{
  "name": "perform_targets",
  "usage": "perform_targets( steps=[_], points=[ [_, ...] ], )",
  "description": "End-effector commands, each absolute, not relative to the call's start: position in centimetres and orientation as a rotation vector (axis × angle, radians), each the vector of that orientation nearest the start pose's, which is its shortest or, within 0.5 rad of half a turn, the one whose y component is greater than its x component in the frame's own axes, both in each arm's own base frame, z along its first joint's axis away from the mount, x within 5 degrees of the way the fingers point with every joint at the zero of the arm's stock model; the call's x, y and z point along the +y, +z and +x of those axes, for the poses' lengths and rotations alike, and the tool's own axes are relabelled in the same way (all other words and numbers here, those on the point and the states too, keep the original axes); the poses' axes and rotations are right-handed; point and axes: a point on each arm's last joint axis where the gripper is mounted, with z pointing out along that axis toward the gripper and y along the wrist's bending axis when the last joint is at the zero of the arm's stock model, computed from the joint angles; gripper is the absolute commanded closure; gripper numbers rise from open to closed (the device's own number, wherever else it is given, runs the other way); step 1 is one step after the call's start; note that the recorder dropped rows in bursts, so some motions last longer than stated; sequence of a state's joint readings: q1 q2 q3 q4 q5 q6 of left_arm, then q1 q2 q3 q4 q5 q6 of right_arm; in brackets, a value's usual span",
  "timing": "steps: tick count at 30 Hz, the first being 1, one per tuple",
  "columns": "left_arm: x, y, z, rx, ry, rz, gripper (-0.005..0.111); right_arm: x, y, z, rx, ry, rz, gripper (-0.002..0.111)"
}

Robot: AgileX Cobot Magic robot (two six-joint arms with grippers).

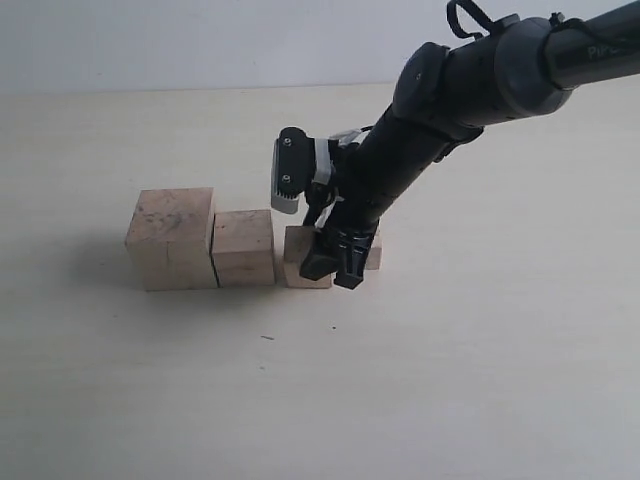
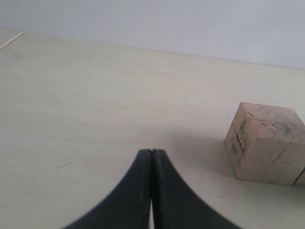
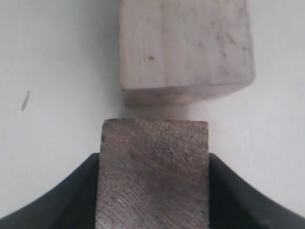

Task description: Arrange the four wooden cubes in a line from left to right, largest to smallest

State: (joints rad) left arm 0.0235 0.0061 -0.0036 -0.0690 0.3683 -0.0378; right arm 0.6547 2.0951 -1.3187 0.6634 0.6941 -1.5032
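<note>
Three of the four wooden cubes stand in a row in the exterior view: the largest cube (image 1: 170, 238) on the left, the second cube (image 1: 243, 247) touching it, then the third cube (image 1: 300, 260). My right gripper (image 1: 337, 270) points down over the third cube, shut on it; the smallest cube (image 1: 374, 250), to the right, is partly hidden behind the fingers. The right wrist view has the third cube (image 3: 155, 181) shadowed in the right gripper (image 3: 153, 157), a narrow gap from the second cube (image 3: 186, 47). My left gripper (image 2: 152, 151) is shut and empty, well away from the cubes.
The pale tabletop (image 1: 450, 380) stretches bare to the right of and in front of the row. A tiny dark speck (image 1: 267, 338) lies in front of the cubes. The right arm (image 1: 470, 80) slants down from the upper right.
</note>
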Motion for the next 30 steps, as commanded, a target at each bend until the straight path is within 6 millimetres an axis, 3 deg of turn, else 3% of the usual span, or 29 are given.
perform_targets(
  steps=[1, 12, 23, 30],
  points=[
    [-0.1, 18.1, 5.3, 1.839, -0.084, -0.095, 0.107, 26.3, 12.8, 31.8, 1.87, 0.441, -1.969, 0.108],
    [-0.1, 18.1, 5.3, 1.839, -0.084, -0.095, 0.107, 26.5, 13.3, 32.3, 1.763, 0.519, -1.926, 0.108],
    [-0.1, 18.1, 5.3, 1.839, -0.084, -0.095, 0.107, 26.6, 10.9, 32.0, 1.764, 0.568, -1.986, 0.108],
    [-0.1, 18.1, 5.3, 1.839, -0.084, -0.095, 0.107, 26.8, 10.7, 32.0, 1.736, 0.599, -1.979, 0.108]
  ],
)
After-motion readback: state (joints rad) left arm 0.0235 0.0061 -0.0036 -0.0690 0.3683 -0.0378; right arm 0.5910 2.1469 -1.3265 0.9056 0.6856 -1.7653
